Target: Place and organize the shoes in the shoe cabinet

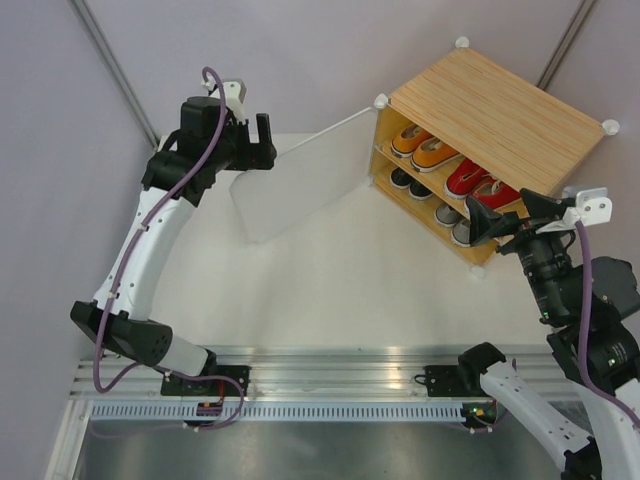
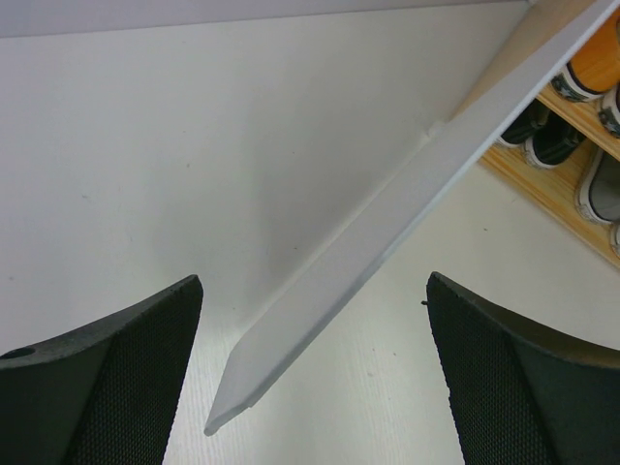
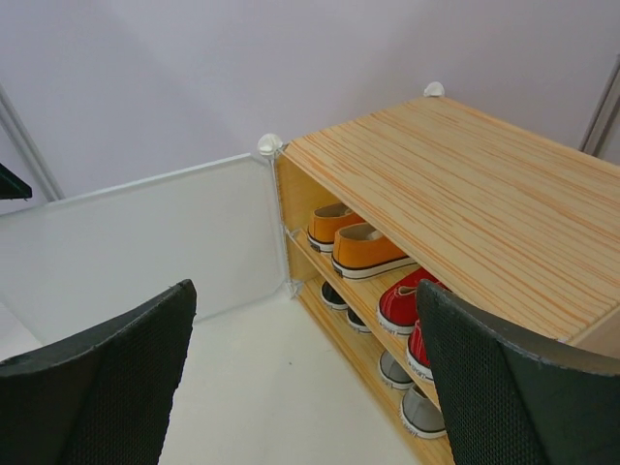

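1. Shoe cabinet point(image 1: 500, 105): stands at the far right corner of the table point(image 1: 330, 290), set at an angle to the table edges, with its open front facing the near left. White corner knobs point(image 1: 381, 100) mark its corners.

2. Door panel point(image 1: 300, 185): frosted white and attached at the cabinet's left front corner. It is swung wide open and reaches out over the table toward the far left.

3. Shoes, all inside the cabinet:
- Inner shelf point(image 3: 360, 291), left: orange pair point(image 1: 425, 147), side by side
- Inner shelf, right: red pair point(image 1: 475, 180), just beside the orange pair
- Bottom compartment, left: black pair point(image 1: 410, 183)
- Bottom compartment, right: grey pair point(image 1: 455, 222), partly hidden by the right arm in the top view

No shoe lies on the table outside the cabinet.

4. Left gripper point(image 2: 312, 281): sits near the far left corner of the table, at the free end of the door panel. Its fingers point(image 2: 116, 378) are spread wide. In the left wrist view the panel's free edge runs through the gap between them and touches neither finger. It holds nothing.

5. Right gripper point(image 3: 305, 291): hovers just in front of the cabinet's right end, above the table, aimed at the open front. Its fingers point(image 3: 107, 387) are spread wide, with the table, part of the door panel and the cabinet front with its shoes visible between them. It holds nothing and stands apart from the shoes
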{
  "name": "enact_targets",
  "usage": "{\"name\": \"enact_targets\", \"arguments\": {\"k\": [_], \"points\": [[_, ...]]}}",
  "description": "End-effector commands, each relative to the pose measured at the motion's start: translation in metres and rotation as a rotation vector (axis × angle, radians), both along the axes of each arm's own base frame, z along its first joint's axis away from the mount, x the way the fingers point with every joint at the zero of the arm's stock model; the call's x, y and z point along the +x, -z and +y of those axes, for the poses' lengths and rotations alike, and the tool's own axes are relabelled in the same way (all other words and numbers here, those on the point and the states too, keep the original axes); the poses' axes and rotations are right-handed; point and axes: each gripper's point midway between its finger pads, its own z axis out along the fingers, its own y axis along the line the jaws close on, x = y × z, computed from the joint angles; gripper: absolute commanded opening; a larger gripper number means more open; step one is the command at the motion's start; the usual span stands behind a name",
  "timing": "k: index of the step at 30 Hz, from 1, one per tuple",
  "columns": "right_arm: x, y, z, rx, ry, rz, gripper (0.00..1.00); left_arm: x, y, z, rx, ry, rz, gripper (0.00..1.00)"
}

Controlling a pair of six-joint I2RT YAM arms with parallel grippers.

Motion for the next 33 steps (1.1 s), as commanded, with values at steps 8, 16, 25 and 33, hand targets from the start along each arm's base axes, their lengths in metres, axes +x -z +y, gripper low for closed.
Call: {"name": "enact_targets", "arguments": {"k": [8,16,25,33], "points": [[-0.051,0.019,-0.023,0.039,-0.005,0.058,0.98,-0.07,0.013,-0.067,-0.197,0.358,0.141,0.98],[-0.095,0.016,-0.038,0.085,-0.031,0.041,0.98,-0.131,-0.001,-0.142,-0.281,0.565,0.186,0.97],[-0.126,0.016,-0.054,0.15,-0.024,0.024,0.98,-0.188,-0.001,-0.269,-0.504,0.875,0.266,0.97],[-0.125,0.04,-0.031,0.14,-0.126,0.143,0.98,-0.178,-0.039,-0.299,-0.576,0.9,0.191,0.98]]}}
